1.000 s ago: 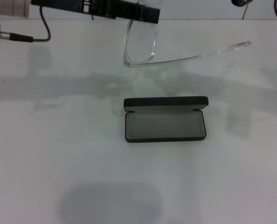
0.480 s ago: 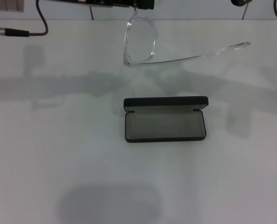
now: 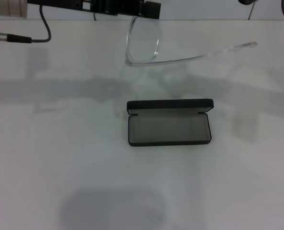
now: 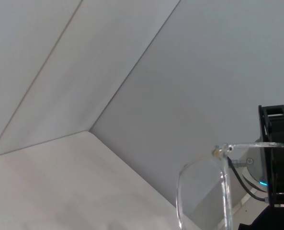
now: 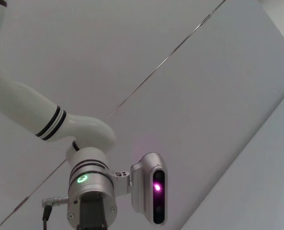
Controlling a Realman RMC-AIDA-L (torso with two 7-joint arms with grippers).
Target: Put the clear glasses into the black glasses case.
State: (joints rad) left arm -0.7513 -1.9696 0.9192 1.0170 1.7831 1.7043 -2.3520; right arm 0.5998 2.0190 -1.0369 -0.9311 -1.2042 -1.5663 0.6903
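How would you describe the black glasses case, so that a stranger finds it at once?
Look at the white table and go to its middle. There lies the black glasses case, open, with grey lining. The clear glasses, held up beyond it by the left gripper, are transparent; the case is dark.

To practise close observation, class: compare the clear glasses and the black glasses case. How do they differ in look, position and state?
The clear glasses are see-through and thin-framed; the black glasses case is opaque black with a grey lining. The glasses hang in the air from the left gripper, while the case rests on the white table. One temple arm of the glasses is stretched out sideways; the case lies open and empty. The glasses look wider than the case.
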